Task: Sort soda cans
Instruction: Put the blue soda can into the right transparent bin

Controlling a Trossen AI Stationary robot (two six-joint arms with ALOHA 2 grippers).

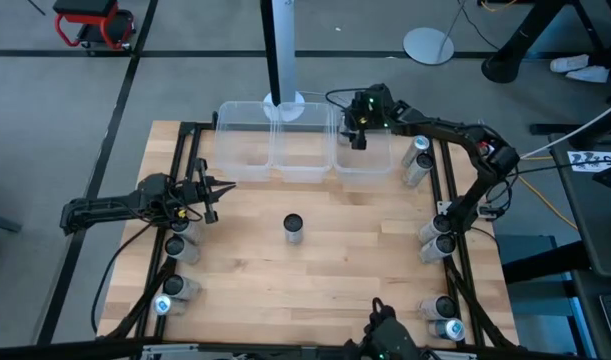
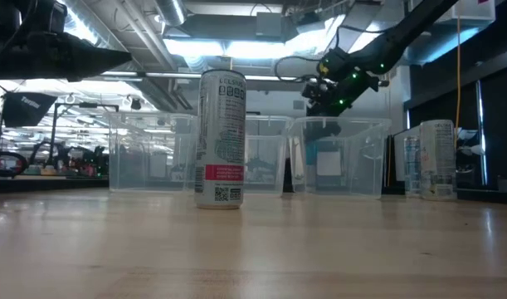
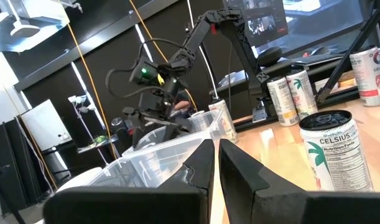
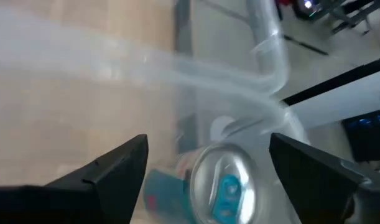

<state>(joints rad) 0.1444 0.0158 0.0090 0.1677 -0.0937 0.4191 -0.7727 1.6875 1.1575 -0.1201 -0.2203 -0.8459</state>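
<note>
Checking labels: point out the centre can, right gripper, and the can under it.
centre can (image 1: 293, 228), high view, on its dark top.
right gripper (image 1: 360, 132), high view, midway between fingertips, over the right-hand bin.
can in bin (image 4: 222, 186), right wrist view, on its silver top.

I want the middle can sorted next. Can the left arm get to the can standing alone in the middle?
Probably yes. The left claw is shut and sits beside the lone can, with only bare table between them; it would have to open first.
</note>
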